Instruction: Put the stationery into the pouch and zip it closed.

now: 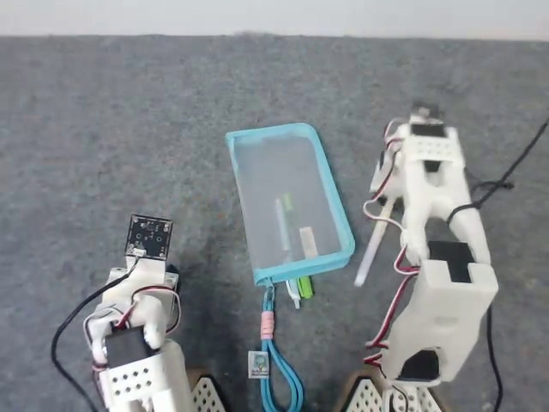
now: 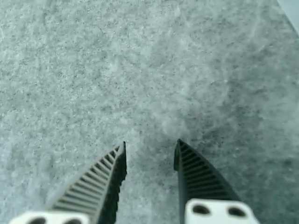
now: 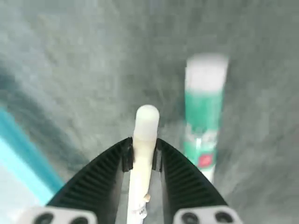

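Your right hand [image 3: 143, 142] gripped the white pen [image 3: 145, 116] just right of the pouch [image 1: 270, 167], pen at a slant to its long side; its mouth seemingly faced the arms. Your left hand [image 2: 150, 144] hung open.

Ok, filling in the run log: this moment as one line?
right gripper: shut on white pen | left gripper: open over mat | pouch: not zipped, green pen sticking out | green-white tube: on mat
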`<control>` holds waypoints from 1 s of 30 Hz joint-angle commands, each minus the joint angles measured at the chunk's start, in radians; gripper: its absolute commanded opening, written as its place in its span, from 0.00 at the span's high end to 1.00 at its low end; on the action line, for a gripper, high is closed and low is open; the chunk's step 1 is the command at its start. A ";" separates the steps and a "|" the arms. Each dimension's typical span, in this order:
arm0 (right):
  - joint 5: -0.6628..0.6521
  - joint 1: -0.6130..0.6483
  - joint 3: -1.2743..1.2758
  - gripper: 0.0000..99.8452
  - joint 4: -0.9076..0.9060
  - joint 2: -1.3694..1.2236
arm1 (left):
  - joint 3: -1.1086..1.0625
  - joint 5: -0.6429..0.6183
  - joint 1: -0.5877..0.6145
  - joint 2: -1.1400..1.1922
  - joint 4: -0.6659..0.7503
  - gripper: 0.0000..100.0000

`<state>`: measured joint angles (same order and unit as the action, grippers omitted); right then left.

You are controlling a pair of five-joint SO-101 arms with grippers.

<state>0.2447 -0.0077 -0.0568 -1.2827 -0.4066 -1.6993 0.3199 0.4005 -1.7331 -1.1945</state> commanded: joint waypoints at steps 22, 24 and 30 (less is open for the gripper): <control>-0.333 0.071 -0.934 0.76 -0.496 -0.200 | 0.010 0.008 0.003 -0.015 0.037 0.84; -0.338 0.114 -0.910 0.78 -0.516 -0.154 | 0.010 0.008 0.003 -0.015 0.037 0.84; -0.358 0.260 -0.638 0.87 -0.512 0.065 | 0.010 0.008 0.003 -0.015 0.037 0.84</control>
<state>-0.0928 0.1565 -0.8393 -1.7522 -0.5554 -1.6993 0.3199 0.4005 -1.7331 -1.1945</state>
